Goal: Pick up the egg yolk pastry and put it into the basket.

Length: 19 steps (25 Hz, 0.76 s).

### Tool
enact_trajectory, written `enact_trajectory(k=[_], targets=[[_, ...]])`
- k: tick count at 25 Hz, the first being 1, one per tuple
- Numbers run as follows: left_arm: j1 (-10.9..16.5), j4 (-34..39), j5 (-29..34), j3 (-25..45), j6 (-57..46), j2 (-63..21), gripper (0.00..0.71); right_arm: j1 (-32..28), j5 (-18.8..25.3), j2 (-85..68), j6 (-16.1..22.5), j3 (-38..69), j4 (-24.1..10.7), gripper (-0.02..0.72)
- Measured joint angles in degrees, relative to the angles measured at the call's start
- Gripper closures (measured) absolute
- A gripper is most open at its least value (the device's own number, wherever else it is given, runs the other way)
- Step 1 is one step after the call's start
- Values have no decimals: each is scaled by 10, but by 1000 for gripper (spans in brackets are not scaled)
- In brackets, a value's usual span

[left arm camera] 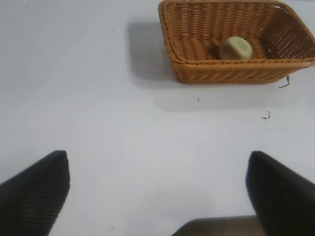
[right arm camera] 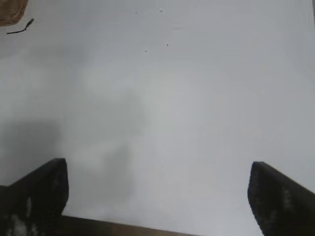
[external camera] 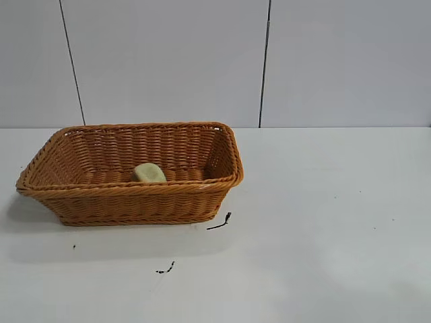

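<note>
The egg yolk pastry (external camera: 149, 173) is a small pale yellow-green lump lying on the floor of the orange-brown wicker basket (external camera: 128, 195), near its front wall. It also shows in the left wrist view (left arm camera: 235, 48), inside the basket (left arm camera: 231, 71). My left gripper (left arm camera: 157, 169) is open and empty above bare table, well back from the basket. My right gripper (right arm camera: 157, 177) is open and empty over bare table, far from the basket, whose corner (right arm camera: 10, 12) just shows in its view. Neither arm appears in the exterior view.
The basket stands on a white table (external camera: 323, 229) at the left. Small black marks lie on the table by the basket's front right corner (external camera: 220, 223) and nearer the front (external camera: 166, 269). A grey panelled wall is behind.
</note>
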Motion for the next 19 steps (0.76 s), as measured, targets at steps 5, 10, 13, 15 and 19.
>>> enact_trajectory(k=[5, 10, 13, 15, 19], targets=[[0, 0, 0, 0, 0, 0, 15, 0, -12, -119, -2, 1, 0, 15], [0, 0, 0, 0, 0, 0, 15, 0, -12, -148, -2, 2, 0, 15], [0, 0, 0, 0, 0, 0, 15, 0, -12, -148, -2, 2, 0, 15], [0, 0, 0, 0, 0, 0, 15, 0, -12, -148, -2, 2, 0, 15], [0, 0, 0, 0, 0, 0, 15, 0, -12, -148, -2, 2, 0, 15]])
